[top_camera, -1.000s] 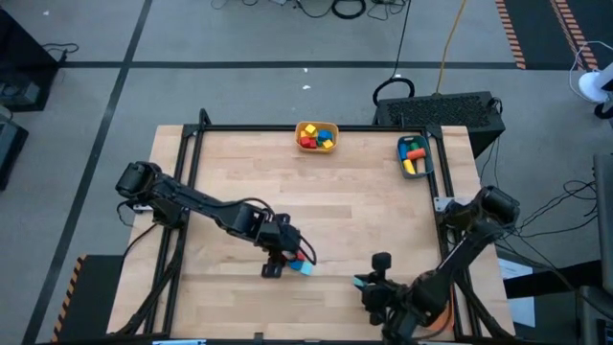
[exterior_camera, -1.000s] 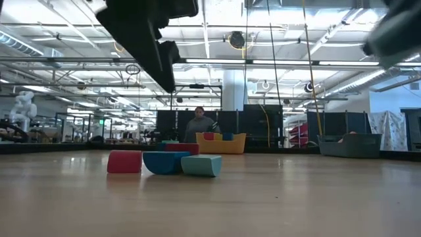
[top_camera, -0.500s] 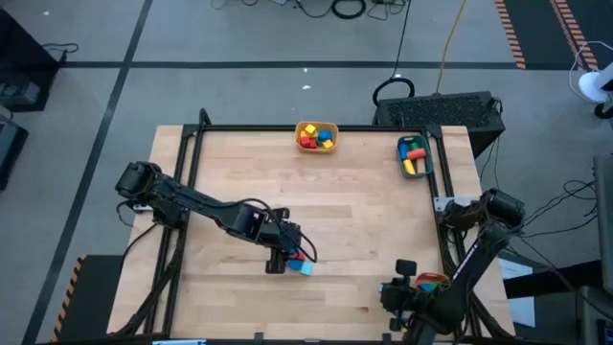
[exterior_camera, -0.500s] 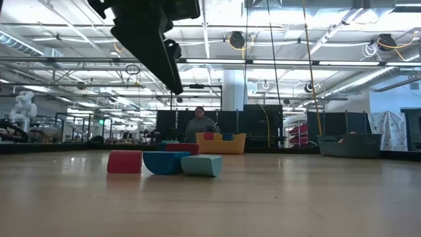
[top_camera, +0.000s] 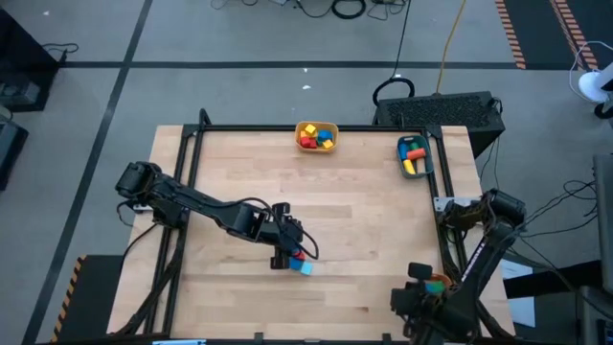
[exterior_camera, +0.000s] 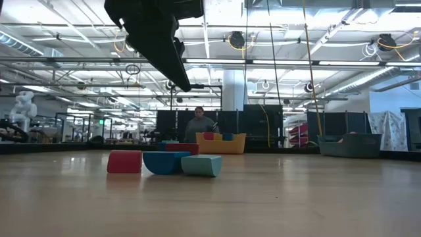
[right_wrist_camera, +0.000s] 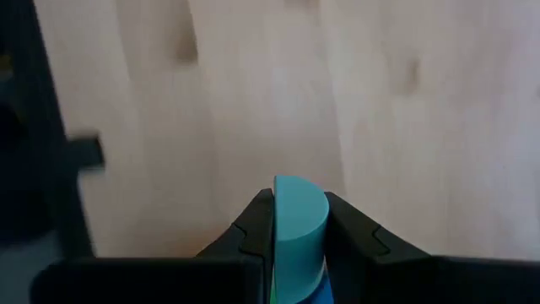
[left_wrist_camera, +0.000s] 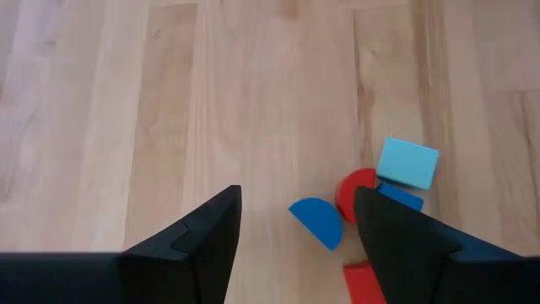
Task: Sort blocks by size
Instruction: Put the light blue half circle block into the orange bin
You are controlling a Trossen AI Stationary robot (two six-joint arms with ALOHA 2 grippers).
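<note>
My left fingers (left_wrist_camera: pixel 291 241) are spread apart, grasping nothing, hovering over the small cluster of blocks near the middle-front of the worktop (top_camera: pixel 335 182). Between and just past my left fingertips in the left wrist view: a blue half-round block (left_wrist_camera: pixel 317 221), a red round block (left_wrist_camera: pixel 353 191) partly hidden behind one finger, a cyan block (left_wrist_camera: pixel 407 163) touching the red one, and another red piece (left_wrist_camera: pixel 364 281) at the frame edge. A second blue piece (left_wrist_camera: pixel 400 197) is tucked under the cyan block.

Low view shows the same cluster: red block (exterior_camera: pixel 125 161), blue half-round (exterior_camera: pixel 163 162), cyan block (exterior_camera: pixel 201 165), side by side and touching, all flat on the worktop. My left arm hangs above them, off the wood.

My right fingers (right_wrist_camera: pixel 299 228) are clenched on a cyan half-round block (right_wrist_camera: pixel 299 221), held edge-up between the pads. That arm is at the front right corner of the worktop, next to an orange bin (top_camera: pixel 436 282).

At the far edge, a yellow bin (top_camera: pixel 316 136) holds red, yellow and blue blocks. A teal bin (top_camera: pixel 415 155) at the far right holds a few more: yellow, red and green.

A person (exterior_camera: pixel 199 125) stands in the room behind the worktop.
</note>
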